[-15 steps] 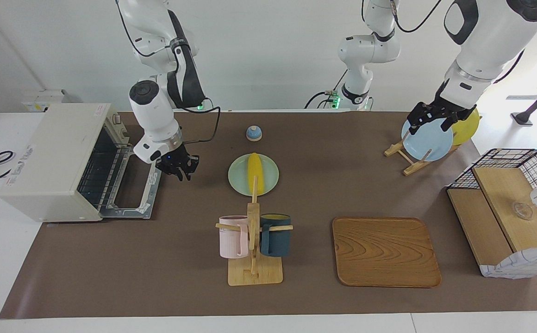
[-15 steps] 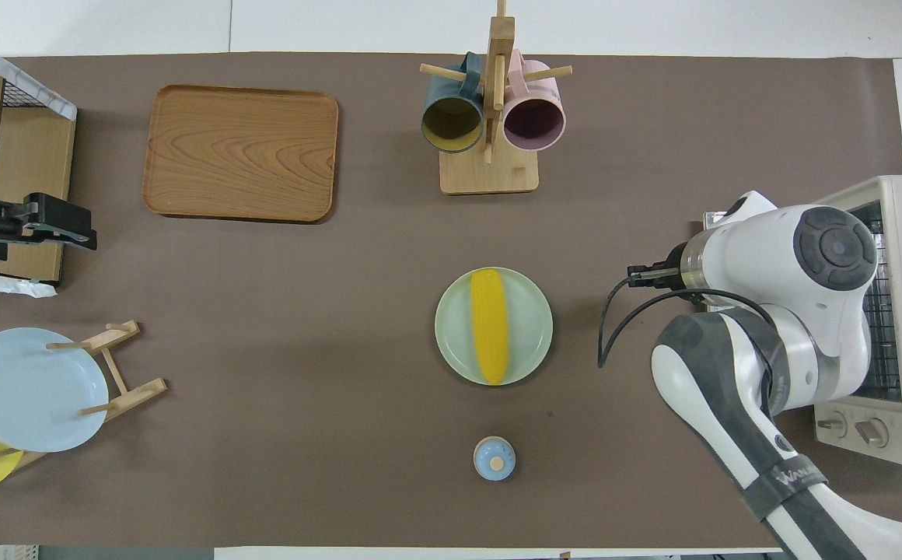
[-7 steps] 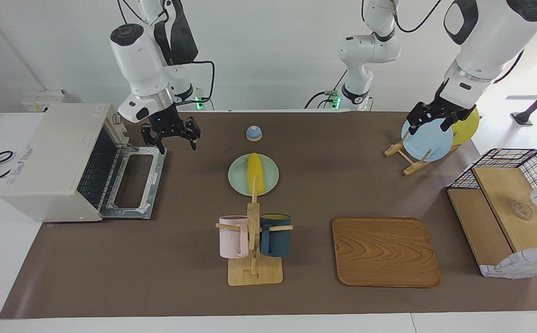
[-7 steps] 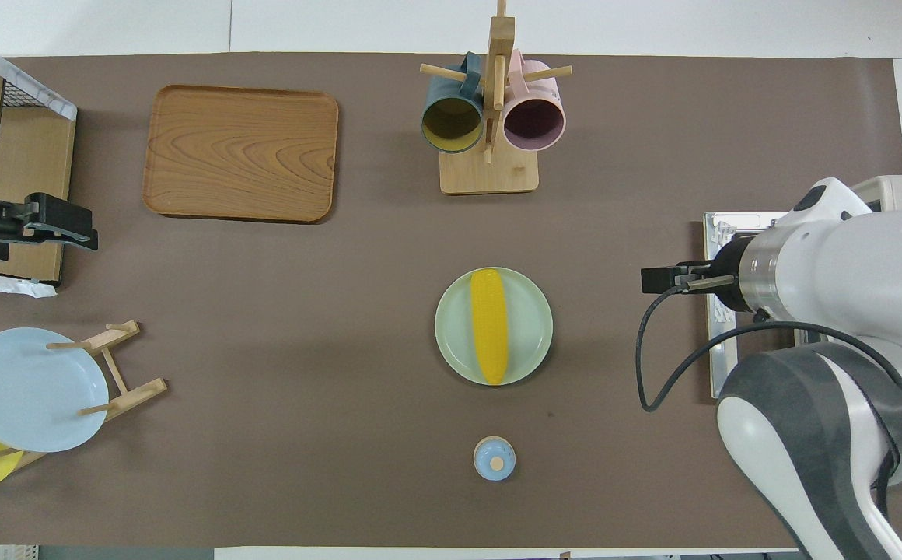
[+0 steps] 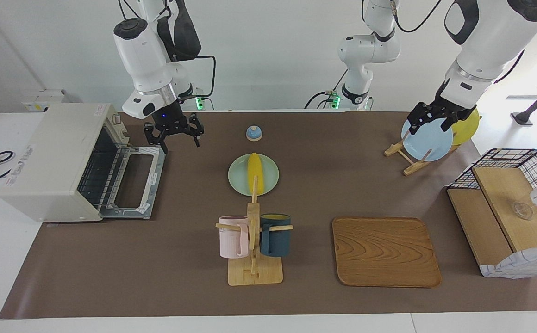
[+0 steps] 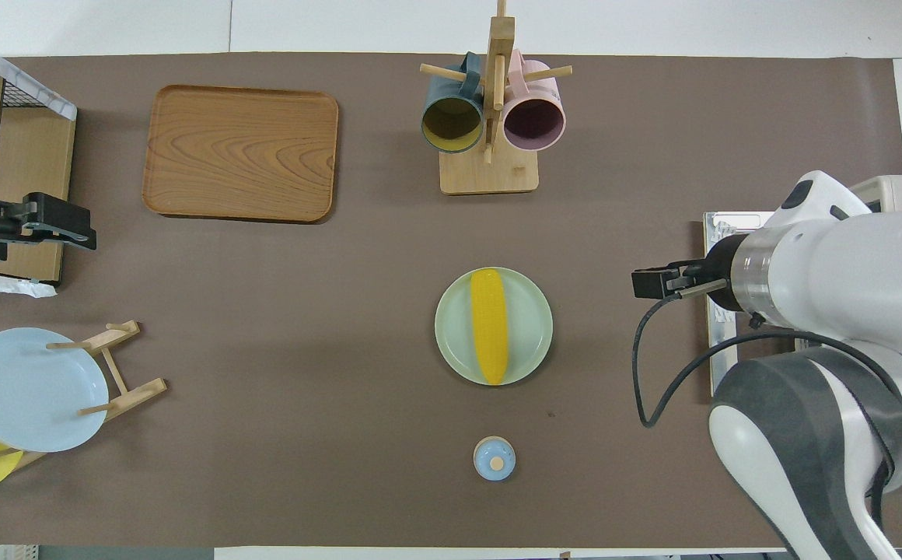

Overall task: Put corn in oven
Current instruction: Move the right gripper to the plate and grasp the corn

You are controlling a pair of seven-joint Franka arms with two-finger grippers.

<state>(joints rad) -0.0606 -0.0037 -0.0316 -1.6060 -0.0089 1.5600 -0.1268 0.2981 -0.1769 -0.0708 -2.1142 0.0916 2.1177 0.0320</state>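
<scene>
The yellow corn (image 5: 254, 178) lies on a pale green plate (image 5: 238, 178) in the middle of the table; it also shows in the overhead view (image 6: 489, 325). The off-white oven (image 5: 55, 157) stands at the right arm's end of the table. Its door (image 5: 134, 182) is folded down open and the wire rack shows inside. My right gripper (image 5: 174, 135) is open and empty, in the air over the table by the middle of the door's open edge, well apart from the corn. My left gripper (image 5: 428, 122) is open and waits in the air near the wire shelf.
A wooden mug rack (image 5: 253, 240) with a pink and a dark blue mug stands just farther from the robots than the corn's plate. A small blue knob (image 5: 253, 133) sits nearer to them. A wooden tray (image 5: 385, 252) and a wire shelf (image 5: 509, 212) lie toward the left arm's end.
My right gripper has risen from low beside the oven door, then shifted slightly toward the corn's plate. The left arm, the corn and the oven door have not moved.
</scene>
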